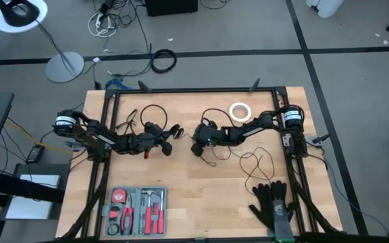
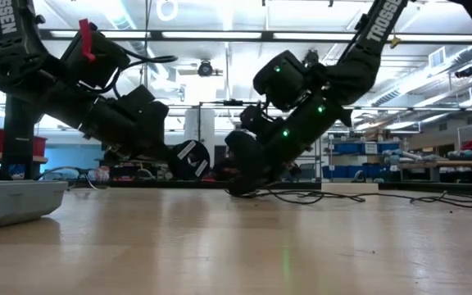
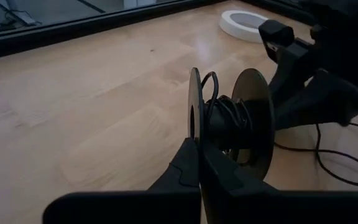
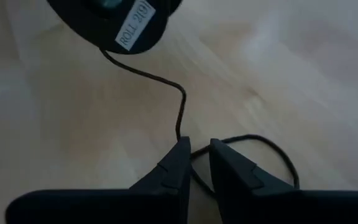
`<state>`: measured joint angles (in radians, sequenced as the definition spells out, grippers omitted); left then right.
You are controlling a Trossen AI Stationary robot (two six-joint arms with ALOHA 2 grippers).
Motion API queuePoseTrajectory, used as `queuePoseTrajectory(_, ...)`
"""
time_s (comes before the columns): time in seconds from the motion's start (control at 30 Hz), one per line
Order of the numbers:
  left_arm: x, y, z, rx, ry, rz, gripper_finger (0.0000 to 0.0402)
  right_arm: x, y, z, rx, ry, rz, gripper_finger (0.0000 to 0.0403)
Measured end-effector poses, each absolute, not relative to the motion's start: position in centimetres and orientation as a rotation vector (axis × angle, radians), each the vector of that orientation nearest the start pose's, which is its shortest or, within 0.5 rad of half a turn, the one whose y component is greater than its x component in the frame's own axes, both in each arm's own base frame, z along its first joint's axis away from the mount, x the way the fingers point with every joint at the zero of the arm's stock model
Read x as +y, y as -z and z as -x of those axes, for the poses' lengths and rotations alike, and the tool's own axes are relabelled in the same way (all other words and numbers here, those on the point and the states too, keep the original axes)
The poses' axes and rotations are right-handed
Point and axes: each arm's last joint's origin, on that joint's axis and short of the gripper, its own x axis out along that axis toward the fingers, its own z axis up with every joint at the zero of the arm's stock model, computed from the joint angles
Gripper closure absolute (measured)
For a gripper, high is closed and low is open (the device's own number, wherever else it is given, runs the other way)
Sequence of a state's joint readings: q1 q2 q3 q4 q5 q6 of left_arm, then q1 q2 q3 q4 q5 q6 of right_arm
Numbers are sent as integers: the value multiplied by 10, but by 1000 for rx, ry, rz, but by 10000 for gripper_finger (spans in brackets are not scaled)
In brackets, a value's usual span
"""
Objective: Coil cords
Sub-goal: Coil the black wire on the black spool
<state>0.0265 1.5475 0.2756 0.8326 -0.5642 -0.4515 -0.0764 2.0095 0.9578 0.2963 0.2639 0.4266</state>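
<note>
Left gripper [image 3: 197, 163] mid-table, jaws clamped shut on edge of black spool [image 3: 229, 121], cord [image 4: 166, 84] wound round its hub. Right gripper [image 4: 196, 163] just beside spool, jaws nearly closed around cord running off spool. Rest of cord lying in loose loops on table [image 1: 201, 202] to the right of right gripper, near black gloves.

Black cord [image 4: 180, 106] runs from the right gripper [image 4: 194, 163] to a black spool [image 4: 114, 22] bearing a white label; white tape ring [image 1: 240, 111] behind it on pale wood table [image 1: 201, 196].
</note>
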Motion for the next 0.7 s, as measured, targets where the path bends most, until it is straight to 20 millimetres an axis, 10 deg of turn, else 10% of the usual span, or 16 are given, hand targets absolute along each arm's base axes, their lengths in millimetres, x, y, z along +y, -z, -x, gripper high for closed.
queuePoseTrajectory(0.37,33,-105,-215,297,-790,308,401,-16,-115,-359,813,331,-470,343)
queuePoseTrajectory(0.7,40,-95,-192,268,-836,339,401,8,-160,-298,1193,395,-469,343)
